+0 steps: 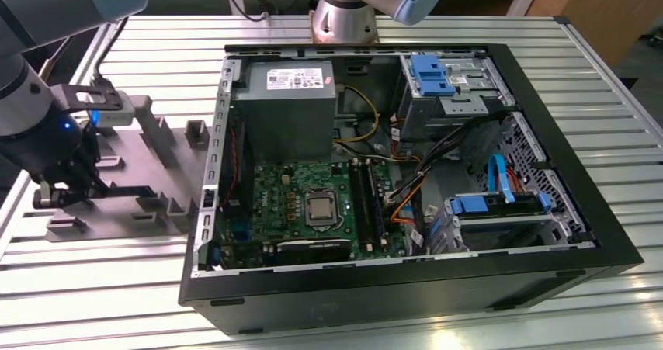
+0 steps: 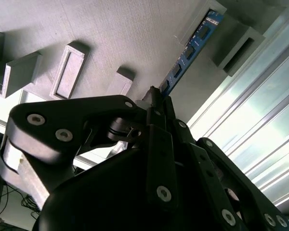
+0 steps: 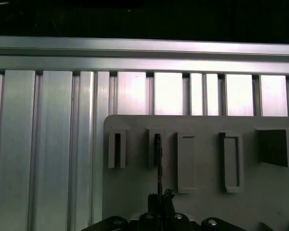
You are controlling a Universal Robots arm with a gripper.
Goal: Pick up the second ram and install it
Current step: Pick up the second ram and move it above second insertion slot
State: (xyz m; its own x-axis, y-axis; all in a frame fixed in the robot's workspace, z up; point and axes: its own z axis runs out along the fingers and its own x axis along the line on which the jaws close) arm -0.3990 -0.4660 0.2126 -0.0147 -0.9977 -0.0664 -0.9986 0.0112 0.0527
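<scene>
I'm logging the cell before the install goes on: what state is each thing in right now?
pincer: shut on the second ram.
second ram: standing on edge, far end in a slotted block of the tray.
grey fixture tray: flat on the slatted table.
computer case: on its side, open, motherboard exposed.
memory slots: cannot tell whether filled.

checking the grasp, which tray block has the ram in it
The slotted block in line with the gripper: the ram runs from it into the shut jaws.
</scene>
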